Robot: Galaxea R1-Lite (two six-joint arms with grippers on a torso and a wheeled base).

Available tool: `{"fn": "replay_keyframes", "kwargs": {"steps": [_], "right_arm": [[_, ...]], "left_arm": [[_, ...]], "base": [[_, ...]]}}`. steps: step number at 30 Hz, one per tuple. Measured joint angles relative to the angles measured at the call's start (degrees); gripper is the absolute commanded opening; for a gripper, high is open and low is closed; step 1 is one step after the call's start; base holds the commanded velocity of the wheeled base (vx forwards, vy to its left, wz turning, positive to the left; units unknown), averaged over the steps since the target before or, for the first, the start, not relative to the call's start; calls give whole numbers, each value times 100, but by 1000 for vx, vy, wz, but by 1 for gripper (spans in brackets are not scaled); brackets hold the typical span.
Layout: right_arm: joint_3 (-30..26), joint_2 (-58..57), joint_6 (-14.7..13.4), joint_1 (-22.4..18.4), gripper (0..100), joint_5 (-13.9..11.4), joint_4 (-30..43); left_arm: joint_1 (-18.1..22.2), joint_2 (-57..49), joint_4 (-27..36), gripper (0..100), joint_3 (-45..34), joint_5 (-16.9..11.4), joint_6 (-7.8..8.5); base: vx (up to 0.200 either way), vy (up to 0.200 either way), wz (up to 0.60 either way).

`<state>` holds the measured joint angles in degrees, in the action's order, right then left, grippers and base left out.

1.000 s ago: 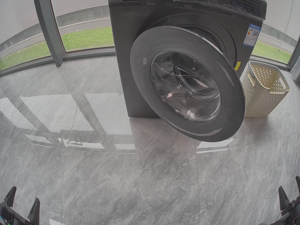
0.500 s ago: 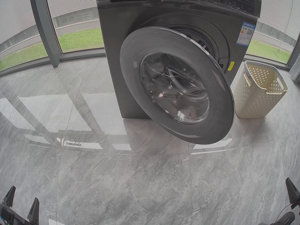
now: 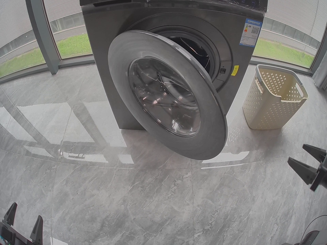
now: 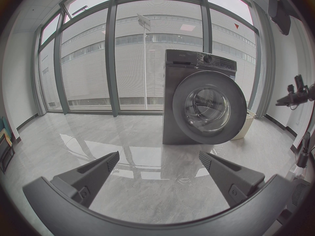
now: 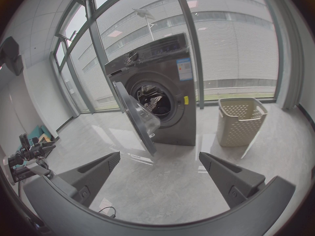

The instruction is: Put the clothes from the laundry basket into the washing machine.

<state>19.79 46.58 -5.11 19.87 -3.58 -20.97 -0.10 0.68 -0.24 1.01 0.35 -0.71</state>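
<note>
A grey washing machine (image 3: 143, 21) stands on the floor with its round door (image 3: 163, 96) swung wide open. Dark and light clothes (image 5: 154, 103) lie inside the drum. To its right stands the cream laundry basket (image 3: 275, 97), and the part of its inside that shows holds nothing. My right gripper (image 3: 308, 160) hangs open in the air, in front of the basket and a good way short of it. Low at the near left, my left gripper (image 3: 24, 220) is open, far from the machine. Both wrist views show bare open fingers (image 4: 95, 172) (image 5: 229, 176).
Glossy grey tile floor (image 3: 136, 194) stretches between me and the machine. Tall windows with a dark pillar (image 3: 37, 28) run behind. The open door juts out over the floor in front of the drum.
The head camera has moved right, so the machine and basket sit further left in the picture. My right gripper has risen from the bottom right corner to mid-height. The left gripper keeps its place in the picture.
</note>
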Motion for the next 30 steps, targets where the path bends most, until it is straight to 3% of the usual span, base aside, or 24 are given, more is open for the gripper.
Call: {"fn": "replay_keyframes", "kwargs": {"steps": [3,9,15,23,30], "right_arm": [[286,835,-59,523,100,116,-514],[962,2227,-280,1491,100,246,-1467],[1248,3076,-338,1907,100,283,-2097],[1502,3738,-338,1827,100,413,-2271],[1654,3961,-261,953,100,484,-2277]], "left_arm": [[2,0,-2,100,0,-4,0],[0,2,0,100,0,-11,-2],[0,2,0,100,0,-20,-13],[0,6,-7,100,0,-28,-24],[0,9,-9,100,0,-28,-20]], "base": [[0,0,0],[200,0,0],[100,0,0],[0,0,0],[0,0,0]]}}
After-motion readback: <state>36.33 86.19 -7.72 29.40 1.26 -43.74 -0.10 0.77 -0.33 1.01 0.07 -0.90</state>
